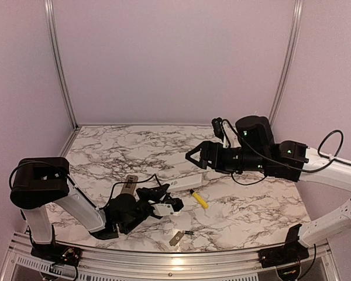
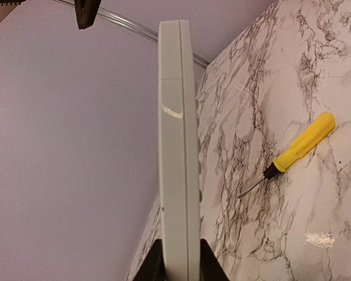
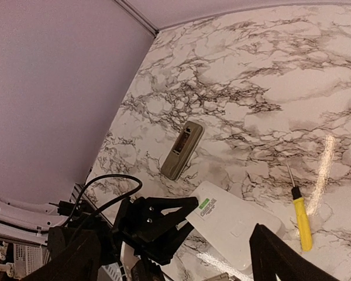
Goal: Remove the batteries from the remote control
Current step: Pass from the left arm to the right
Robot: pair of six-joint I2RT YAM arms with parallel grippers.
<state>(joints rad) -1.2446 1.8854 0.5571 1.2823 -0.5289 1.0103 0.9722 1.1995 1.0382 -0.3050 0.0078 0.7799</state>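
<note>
Left jaws clamp one end of the white remote (image 1: 187,182), steadying it so the right jaws, spread wide and empty just above its far end, can reach in. What looks like a dark battery (image 1: 189,233) lies near the left jaws, beside the grey cover plate (image 1: 176,237); I see no others. Marble-veined worktop (image 1: 251,205), plain lilac walls

Overhead view looks down on the table (image 1: 251,216); closer wrist views share remote (image 2: 178,146) and screwdriver (image 2: 301,143)

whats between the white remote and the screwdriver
Nothing: only bare table lies between the white remote and the screwdriver. The left wrist view shows it best, and the right wrist view agrees.
</note>
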